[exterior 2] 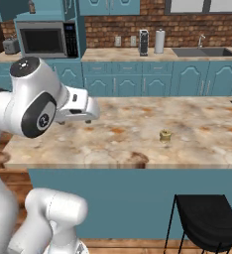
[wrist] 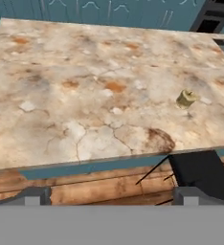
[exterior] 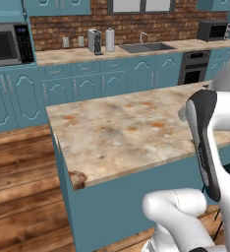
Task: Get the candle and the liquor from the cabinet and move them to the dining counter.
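The candle (wrist: 185, 98) already sits on the dining counter (wrist: 61, 119), ahead and right of the gripper (wrist: 111, 196), whose jaws stand spread and empty. 1 of 2 items looks delivered; the liquor is probably left in the cabinet.

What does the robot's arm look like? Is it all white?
Mostly white! The arm is made of smooth, rounded, glossy white shells, with dark grey caps and bands at its joints. One round dark cap carries a small pale ring mark. The gripper ends in two small, blocky dark grey finger tips.
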